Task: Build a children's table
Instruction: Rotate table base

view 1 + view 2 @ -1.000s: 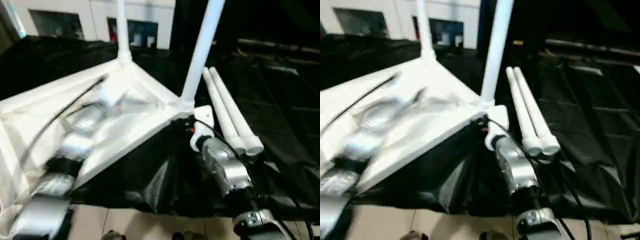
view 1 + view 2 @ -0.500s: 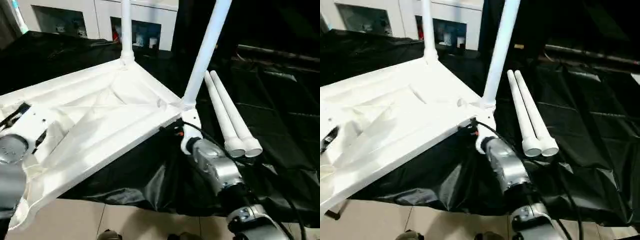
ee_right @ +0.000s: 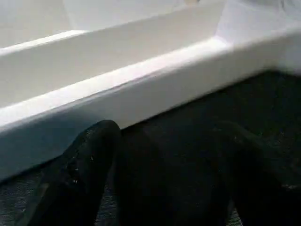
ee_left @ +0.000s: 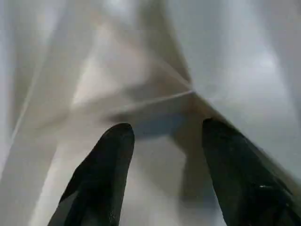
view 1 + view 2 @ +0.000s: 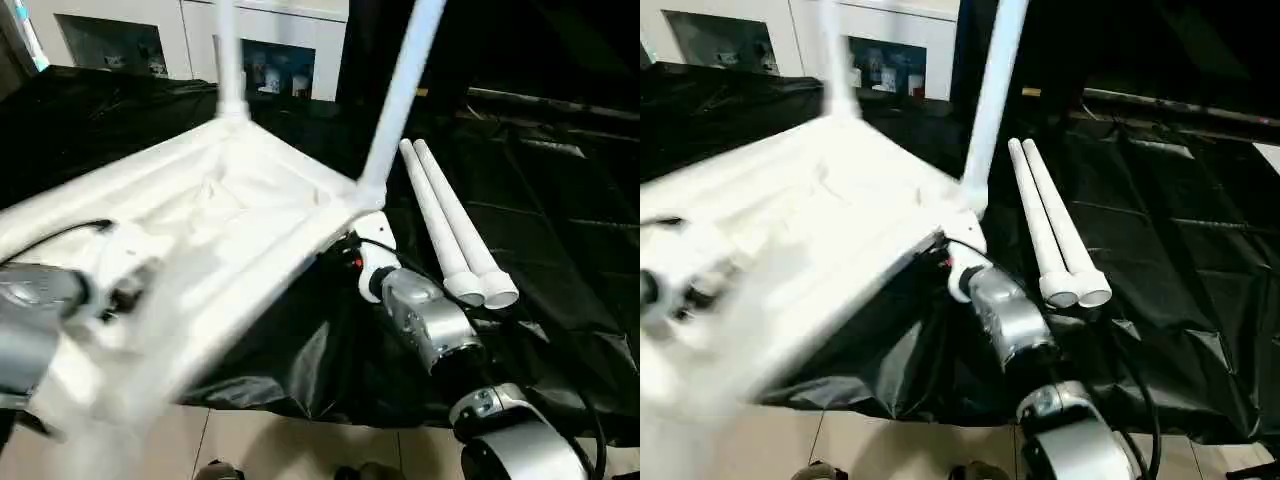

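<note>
The children's table top (image 5: 250, 210) lies upside down on black cloth, ribbed underside up. Two white legs (image 5: 400, 90) (image 5: 228, 60) stand upright in its far corner sockets. Another two loose legs (image 5: 450, 230) lie side by side on the cloth to the right. My left gripper (image 4: 167, 129) hovers open over the underside's ribs near the top's left end, both black fingers (image 4: 110, 155) apart and holding nothing. My right gripper (image 3: 164, 129) is open just outside the rim (image 3: 141, 80) by the near right corner, down over the cloth, fingers (image 3: 89, 155) spread.
Black cloth (image 5: 560, 180) covers the work surface and hangs over its front edge. Pale floor tiles (image 5: 300, 450) show below. White cabinets (image 5: 120, 40) stand at the back left.
My left arm drew back from the middle of the underside to its left end. The table top now shows blurred, as if shifting. The right gripper stays at the corner.
</note>
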Motion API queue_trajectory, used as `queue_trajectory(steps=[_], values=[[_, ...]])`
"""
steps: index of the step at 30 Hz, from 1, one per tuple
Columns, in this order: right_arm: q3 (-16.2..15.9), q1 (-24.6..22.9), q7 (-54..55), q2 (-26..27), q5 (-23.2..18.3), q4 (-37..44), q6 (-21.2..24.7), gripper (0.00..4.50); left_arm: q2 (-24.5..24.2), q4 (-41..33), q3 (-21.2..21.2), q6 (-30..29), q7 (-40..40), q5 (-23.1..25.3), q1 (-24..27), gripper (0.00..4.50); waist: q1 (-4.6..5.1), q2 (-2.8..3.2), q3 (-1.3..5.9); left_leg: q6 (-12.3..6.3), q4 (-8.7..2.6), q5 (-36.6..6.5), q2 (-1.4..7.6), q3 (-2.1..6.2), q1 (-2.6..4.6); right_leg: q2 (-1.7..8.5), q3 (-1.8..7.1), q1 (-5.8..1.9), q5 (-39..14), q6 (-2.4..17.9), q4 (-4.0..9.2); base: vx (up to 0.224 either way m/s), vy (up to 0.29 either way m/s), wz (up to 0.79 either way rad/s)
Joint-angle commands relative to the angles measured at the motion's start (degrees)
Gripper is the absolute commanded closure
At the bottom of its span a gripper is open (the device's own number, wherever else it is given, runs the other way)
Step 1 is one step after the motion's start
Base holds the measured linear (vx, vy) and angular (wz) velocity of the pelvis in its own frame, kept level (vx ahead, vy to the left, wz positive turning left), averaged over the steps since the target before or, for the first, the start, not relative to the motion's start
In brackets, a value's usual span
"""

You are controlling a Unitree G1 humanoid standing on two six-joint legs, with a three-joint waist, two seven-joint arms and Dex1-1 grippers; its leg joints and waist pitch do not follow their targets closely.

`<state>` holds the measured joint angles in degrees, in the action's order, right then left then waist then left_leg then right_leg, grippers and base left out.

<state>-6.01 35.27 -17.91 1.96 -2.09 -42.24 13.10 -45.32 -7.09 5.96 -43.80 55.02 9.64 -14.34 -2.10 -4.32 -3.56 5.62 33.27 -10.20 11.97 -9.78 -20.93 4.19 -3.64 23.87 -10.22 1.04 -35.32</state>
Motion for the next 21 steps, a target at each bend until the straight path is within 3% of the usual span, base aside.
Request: queue_trajectory(steps=[1,6,13,14,15,17,18,20,21], values=[[-0.36,2.05,-1.31,0.81,-0.12,-1.18,-1.54,0.95,1.64,-2.91,4.81,3.32,7.68,-5.74,-2.01,1.82,-0.32,2.26,4.09,2.07,-3.86,-8.81,0.61,-0.05,0.74,2.90,2.65,-3.34,-1.67,13.02,2.62,0.000,0.000,0.00],[-0.15,2.86,-1.28,0.29,0.12,-2.71,-2.39,0.95,3.97,3.96,9.08,7.47,9.55,-4.23,-6.99,1.82,-0.07,2.16,4.03,1.81,-3.75,-9.17,0.58,-0.24,0.74,2.83,2.77,-3.33,-2.70,12.83,2.76,0.000,0.000,0.00],[0.30,2.82,-1.86,-1.52,0.44,-1.30,-2.39,0.95,9.15,16.66,13.07,13.46,6.77,-0.34,-13.57,1.82,-0.22,2.09,3.79,2.58,-3.74,-13.27,0.67,-0.09,0.88,2.98,2.88,-3.09,-10.64,10.94,3.57,0.000,0.000,0.00],[0.36,2.62,-2.30,-2.29,0.45,-0.46,-2.47,0.95,10.77,20.31,13.46,15.47,4.16,0.94,-15.31,1.82,-0.43,2.17,3.84,2.68,-3.67,-13.58,0.75,-0.10,1.07,3.01,2.89,-3.01,-10.96,10.85,3.59,0.000,0.000,0.00],[0.54,2.43,-2.69,-2.99,0.33,0.41,-2.37,0.95,12.01,23.96,13.98,17.96,1.13,2.65,-17.01,1.82,-0.85,2.69,3.66,2.50,-3.61,-15.02,0.66,-0.18,1.32,2.96,2.93,-2.69,-12.78,10.35,3.96,0.000,0.000,0.00],[1.35,2.09,-3.14,-4.21,0.00,1.92,-2.30,0.95,13.85,30.44,14.62,21.58,-4.51,4.87,-20.11,1.82,-1.26,2.31,3.63,2.62,-3.68,-17.22,0.73,-0.08,1.44,3.01,2.83,-2.67,-16.80,9.09,4.35,0.000,0.000,0.00],[2.09,1.87,-3.18,-5.15,-0.27,2.98,-2.25,0.95,15.33,35.36,14.43,23.84,-9.61,6.08,-22.43,1.82,-1.36,2.35,3.66,2.69,-3.78,-17.03,0.64,0.21,0.99,3.08,2.72,-3.03,-18.45,8.13,4.38,0.000,0.000,0.00],[2.21,1.85,-3.18,-5.33,-0.30,3.09,-2.28,0.95,15.62,36.40,14.38,24.31,-10.72,6.28,-22.93,1.82,-1.41,2.18,3.77,2.63,-3.76,-17.01,0.75,0.38,0.92,3.35,2.64,-2.89,-20.62,6.97,4.66,0.000,0.000,0.00],[2.77,1.79,-3.06,-6.33,-0.33,3.60,-2.47,0.95,17.13,41.88,14.02,26.70,-17.06,7.34,-25.62,1.82,-1.22,2.14,3.76,2.58,-3.58,-17.26,0.42,0.32,0.84,3.03,2.48,-2.79,-22.64,6.00,5.03,0.000,0.000,0.00]])
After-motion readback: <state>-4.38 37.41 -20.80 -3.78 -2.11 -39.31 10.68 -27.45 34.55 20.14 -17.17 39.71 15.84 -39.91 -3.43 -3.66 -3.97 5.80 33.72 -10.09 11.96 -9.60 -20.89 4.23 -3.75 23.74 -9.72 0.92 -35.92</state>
